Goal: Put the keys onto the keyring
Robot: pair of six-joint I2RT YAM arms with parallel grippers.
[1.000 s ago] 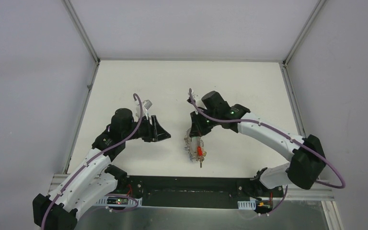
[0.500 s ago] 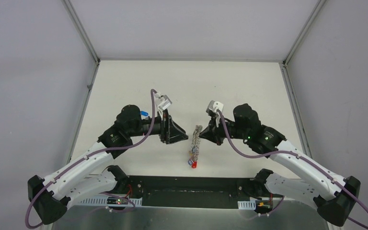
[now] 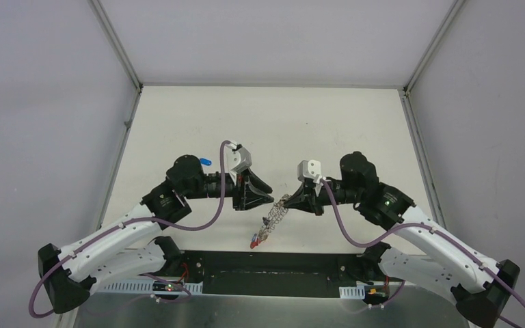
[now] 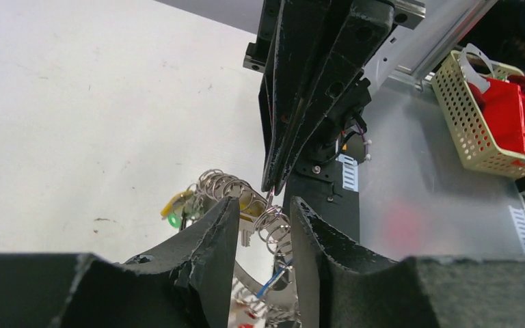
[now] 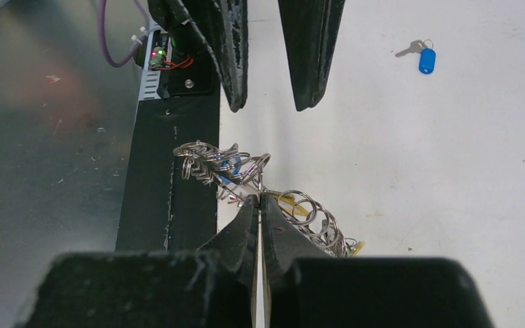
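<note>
The keyring (image 3: pixel 271 217), seemingly limp and light, dangles at centre frame from my clenched right fingers (image 5: pixel 243 236), while my left fingers (image 4: pixel 208 246) hover just short of its coils unclosed; I'd grip a single coil.

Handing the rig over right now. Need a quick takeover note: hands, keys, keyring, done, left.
Right hand: shut on the keyring, holding it off the table.
Left hand: jaws apart, keyring coils just beyond its fingers; not gripped.
Blue-tagged key: loose on the table, beyond the left arm.
Done: red, yellow and green tags already show on the keyring.
Left: pick up the blue-tagged key and thread it on.
</note>
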